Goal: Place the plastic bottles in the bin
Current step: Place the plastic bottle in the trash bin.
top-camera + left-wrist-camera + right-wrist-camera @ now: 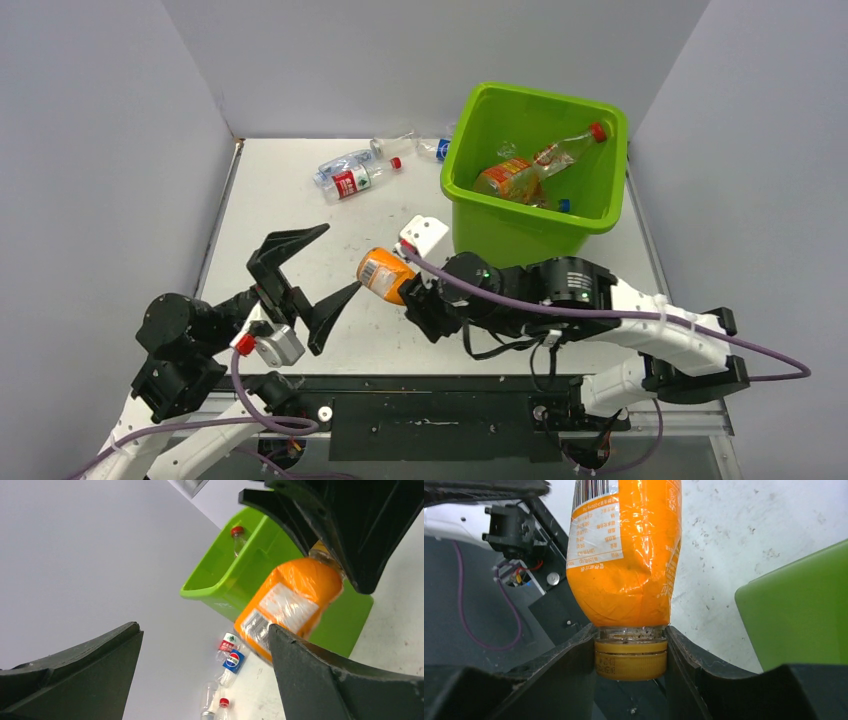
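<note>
My right gripper (413, 292) is shut on the yellow cap and neck of an orange plastic bottle (383, 274), which it holds above the table in front of the bin (520, 235). In the right wrist view the cap (630, 658) sits clamped between both fingers, with the bottle body (624, 555) pointing away. My left gripper (342, 258) stands wide open beside the bottle's base, one fingertip close to it. The lime-green bin holds a few bottles (520, 175). Several clear bottles (352, 176) lie on the table at the back.
Grey walls close in the white table (300, 200) on three sides. The bin stands in the back right corner. In the left wrist view the back-row bottles (232, 660) lie beyond the open fingers, beside the bin (220, 580).
</note>
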Robot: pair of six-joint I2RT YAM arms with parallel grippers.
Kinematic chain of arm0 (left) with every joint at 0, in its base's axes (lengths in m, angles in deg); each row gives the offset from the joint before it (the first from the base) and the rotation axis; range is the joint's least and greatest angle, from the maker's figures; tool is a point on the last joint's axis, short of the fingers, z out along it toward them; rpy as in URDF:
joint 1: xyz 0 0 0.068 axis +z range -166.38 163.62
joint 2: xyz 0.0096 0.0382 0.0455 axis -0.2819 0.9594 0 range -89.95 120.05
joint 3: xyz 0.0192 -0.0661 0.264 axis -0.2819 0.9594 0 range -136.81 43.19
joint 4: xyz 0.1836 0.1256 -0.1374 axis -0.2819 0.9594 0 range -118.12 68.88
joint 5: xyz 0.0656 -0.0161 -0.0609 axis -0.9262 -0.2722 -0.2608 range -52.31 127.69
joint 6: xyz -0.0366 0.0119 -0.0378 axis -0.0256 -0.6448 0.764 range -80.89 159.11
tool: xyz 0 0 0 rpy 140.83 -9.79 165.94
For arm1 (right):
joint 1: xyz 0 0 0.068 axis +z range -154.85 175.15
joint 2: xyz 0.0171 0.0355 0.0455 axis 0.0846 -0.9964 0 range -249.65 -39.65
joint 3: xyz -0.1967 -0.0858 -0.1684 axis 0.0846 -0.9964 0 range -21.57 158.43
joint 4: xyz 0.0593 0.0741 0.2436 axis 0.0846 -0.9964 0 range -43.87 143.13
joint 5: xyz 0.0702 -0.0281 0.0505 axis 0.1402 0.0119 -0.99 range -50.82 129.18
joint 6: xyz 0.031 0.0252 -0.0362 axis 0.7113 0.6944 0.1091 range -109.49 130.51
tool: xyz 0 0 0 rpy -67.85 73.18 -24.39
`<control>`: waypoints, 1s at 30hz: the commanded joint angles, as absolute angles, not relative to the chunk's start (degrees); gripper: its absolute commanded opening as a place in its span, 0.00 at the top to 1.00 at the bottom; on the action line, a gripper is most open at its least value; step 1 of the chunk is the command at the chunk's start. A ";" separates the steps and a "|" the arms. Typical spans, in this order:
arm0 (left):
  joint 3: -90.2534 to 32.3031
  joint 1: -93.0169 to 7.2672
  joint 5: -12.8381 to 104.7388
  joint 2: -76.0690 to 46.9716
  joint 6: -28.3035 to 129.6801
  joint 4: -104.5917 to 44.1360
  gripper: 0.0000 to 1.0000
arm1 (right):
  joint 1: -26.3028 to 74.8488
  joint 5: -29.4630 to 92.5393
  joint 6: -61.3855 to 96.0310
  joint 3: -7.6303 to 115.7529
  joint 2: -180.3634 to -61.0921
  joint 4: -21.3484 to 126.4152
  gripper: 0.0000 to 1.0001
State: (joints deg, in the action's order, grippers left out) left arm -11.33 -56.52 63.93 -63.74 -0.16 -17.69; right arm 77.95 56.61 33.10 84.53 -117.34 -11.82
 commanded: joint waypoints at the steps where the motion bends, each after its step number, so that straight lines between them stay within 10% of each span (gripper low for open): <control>1: -13.79 -59.07 65.03 -60.78 -11.81 -8.16 0.03 | 77.61 53.76 34.21 90.42 -119.40 -14.22 0.95; 17: -13.65 -65.20 60.34 -59.23 -13.90 1.91 0.00 | 74.59 52.88 29.95 102.56 -129.61 -17.65 0.95; 30: -9.42 -67.44 54.43 -53.92 -6.10 -7.43 0.43 | 74.93 49.36 29.13 103.67 -129.77 -13.74 0.95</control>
